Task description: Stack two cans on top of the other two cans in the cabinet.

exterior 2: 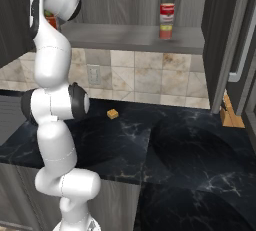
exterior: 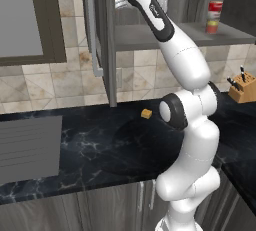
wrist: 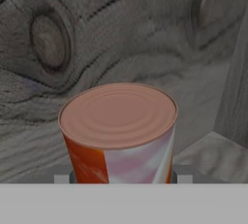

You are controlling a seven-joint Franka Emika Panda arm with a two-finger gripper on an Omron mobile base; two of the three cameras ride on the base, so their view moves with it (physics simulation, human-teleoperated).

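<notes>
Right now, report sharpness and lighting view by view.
Hand view: the can fills the centre, soft-edged, evenly lit, no glare. Left base view: coarse render, the cabinet shelf flatly lit. Right base view: the stacked cans look small and blurry.

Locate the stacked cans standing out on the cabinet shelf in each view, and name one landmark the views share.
Left base view: the stacked cans stand upper right, on the grey shelf board.
Right base view: upper centre-right, on the same shelf board.
Hand view: I cannot tell; the one can seen close up may be a different one.
Shared landmark: the small orange block on the black counter.
</notes>
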